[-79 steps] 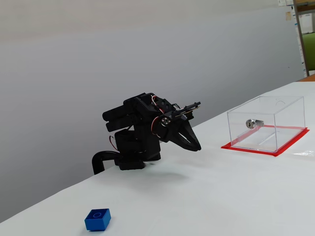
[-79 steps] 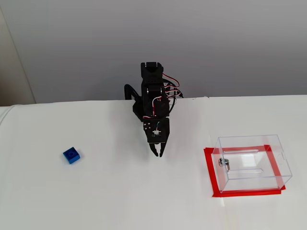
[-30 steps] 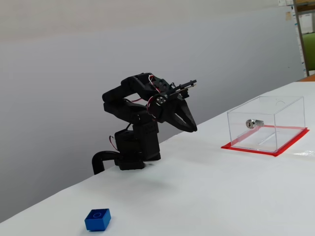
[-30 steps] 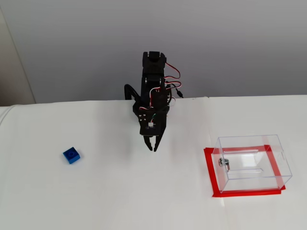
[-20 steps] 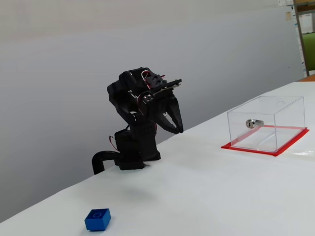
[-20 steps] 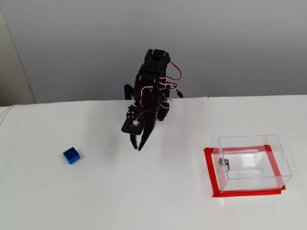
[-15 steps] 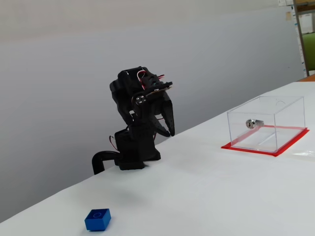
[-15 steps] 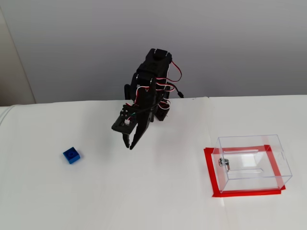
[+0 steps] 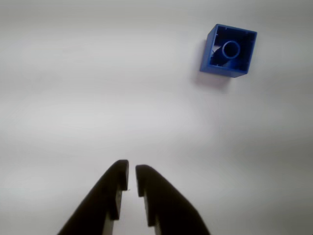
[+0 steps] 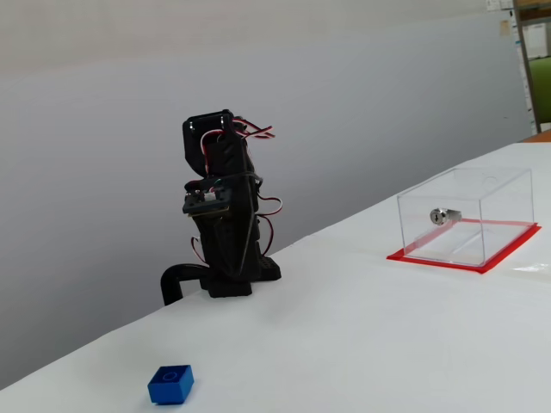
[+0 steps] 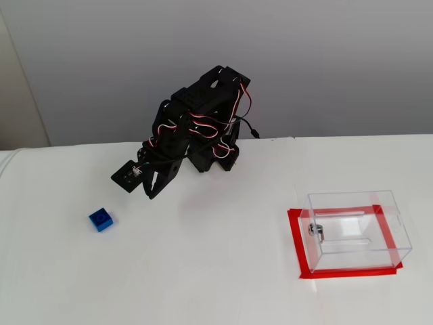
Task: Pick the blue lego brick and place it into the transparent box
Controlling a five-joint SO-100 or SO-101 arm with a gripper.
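The blue lego brick (image 9: 228, 50) lies on the white table, at the upper right of the wrist view, with a round ring on its upward face. It also shows in both fixed views (image 10: 170, 384) (image 11: 101, 219). My gripper (image 9: 132, 166) hangs empty above the table with its black fingers almost together. In a fixed view it (image 11: 152, 193) sits right of and behind the brick, apart from it. The transparent box (image 11: 355, 227) (image 10: 465, 215), with a silver lock (image 11: 315, 231) and a red base sheet (image 11: 298, 250), stands far to the right.
The folded black arm (image 10: 222, 224) with red and white wires stands at the table's back edge (image 11: 284, 139) in front of a grey wall. Bare white table (image 11: 216, 257) lies between the brick and the box.
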